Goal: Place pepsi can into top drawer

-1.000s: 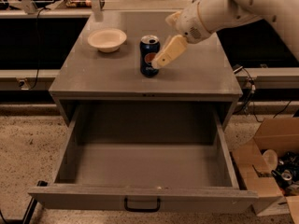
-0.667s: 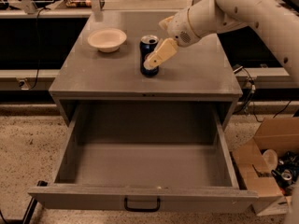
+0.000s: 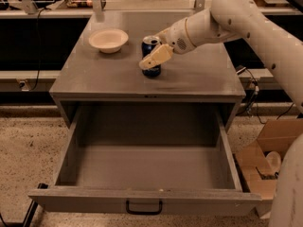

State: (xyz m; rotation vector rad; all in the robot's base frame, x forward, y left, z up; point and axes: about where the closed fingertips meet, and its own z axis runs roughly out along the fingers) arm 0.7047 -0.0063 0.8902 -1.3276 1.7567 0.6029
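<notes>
The pepsi can (image 3: pixel 150 44), dark blue with a silver top, stands upright on the grey cabinet top (image 3: pixel 109 77), near the centre. My gripper (image 3: pixel 149 60) reaches in from the right on the white arm (image 3: pixel 246 22) and is at the can, its cream tip covering the can's front middle. The can rests on the surface. The top drawer (image 3: pixel 142 198) is pulled wide open below the cabinet top, its inside bare, with a small black handle (image 3: pixel 144 207) on its front panel.
A cream shallow bowl (image 3: pixel 108 39) sits on the cabinet top left of the can. An open cardboard box (image 3: pixel 262 162) stands on the floor right of the drawer. A shelf with clutter runs along the back.
My gripper has moved left and a little down, from beside the can's right side to across its front. The can, bowl and drawer have not moved.
</notes>
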